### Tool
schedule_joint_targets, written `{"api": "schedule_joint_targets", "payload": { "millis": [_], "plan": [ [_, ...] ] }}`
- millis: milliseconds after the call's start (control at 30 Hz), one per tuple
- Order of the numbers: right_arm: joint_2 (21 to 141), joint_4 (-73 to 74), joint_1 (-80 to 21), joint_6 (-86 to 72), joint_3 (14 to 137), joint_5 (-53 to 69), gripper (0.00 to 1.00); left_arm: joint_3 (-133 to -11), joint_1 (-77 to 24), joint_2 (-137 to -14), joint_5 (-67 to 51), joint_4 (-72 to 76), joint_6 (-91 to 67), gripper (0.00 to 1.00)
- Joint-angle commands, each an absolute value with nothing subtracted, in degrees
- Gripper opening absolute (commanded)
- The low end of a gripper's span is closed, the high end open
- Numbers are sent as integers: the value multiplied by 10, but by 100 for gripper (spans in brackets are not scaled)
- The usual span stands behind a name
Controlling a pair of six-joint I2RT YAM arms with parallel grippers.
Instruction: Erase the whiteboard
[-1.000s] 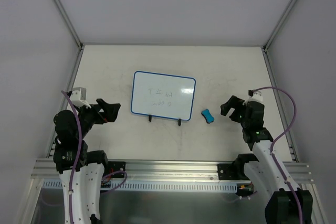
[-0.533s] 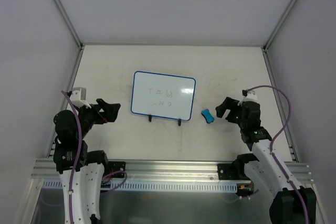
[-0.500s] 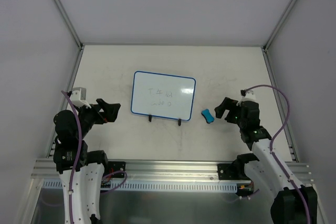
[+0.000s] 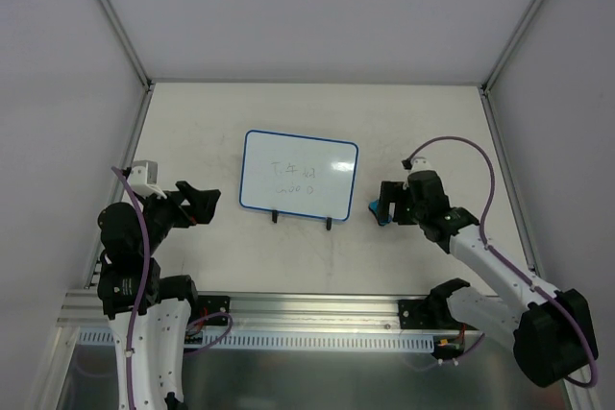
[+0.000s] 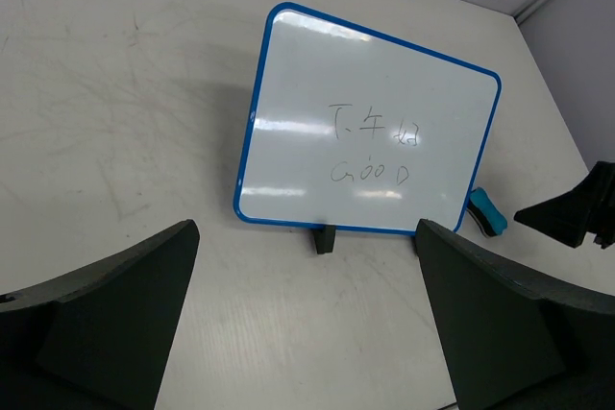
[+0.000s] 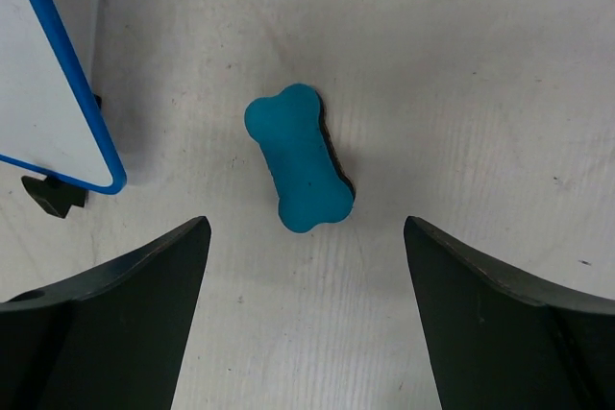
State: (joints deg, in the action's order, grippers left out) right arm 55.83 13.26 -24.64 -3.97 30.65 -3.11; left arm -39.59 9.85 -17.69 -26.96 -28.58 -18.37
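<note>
The whiteboard (image 4: 299, 174) is white with a thin blue frame and two black feet, and stands mid-table with dark handwriting on it; it also shows in the left wrist view (image 5: 370, 156) and its corner in the right wrist view (image 6: 48, 93). A small blue bone-shaped eraser (image 6: 299, 156) lies on the table just right of the board (image 4: 377, 210). My right gripper (image 4: 387, 203) is open and hovers over the eraser, its jaws apart on either side and not touching it. My left gripper (image 4: 204, 201) is open and empty, left of the board.
The table is off-white and scuffed (image 4: 413, 122), with grey walls on three sides and metal frame rails (image 4: 500, 141) along the edges. An aluminium rail (image 4: 317, 309) runs along the near edge by the arm bases.
My right gripper has moved left from the table's right side to over the eraser. The left arm, the board and the eraser have not moved.
</note>
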Motion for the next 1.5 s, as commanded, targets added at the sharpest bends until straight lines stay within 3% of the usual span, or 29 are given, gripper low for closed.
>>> {"api": "schedule_joint_targets", "payload": {
  "millis": [0,1067,1133,1400,1467],
  "plan": [
    [602,163,-281,-12,346,-74,86,-399,104,-166,-281,-271,-176,99],
    [814,166,-308,-32,449,-86,73,-397,104,-161,-284,-267,-174,99],
    [824,164,-308,-39,447,-88,67,-398,104,-160,-283,-267,-174,99],
    [827,160,-308,-71,432,-112,61,-397,104,-156,-284,-266,-173,99],
    [827,160,-308,-89,428,-121,54,-397,104,-155,-284,-266,-173,99]
  ]
}}
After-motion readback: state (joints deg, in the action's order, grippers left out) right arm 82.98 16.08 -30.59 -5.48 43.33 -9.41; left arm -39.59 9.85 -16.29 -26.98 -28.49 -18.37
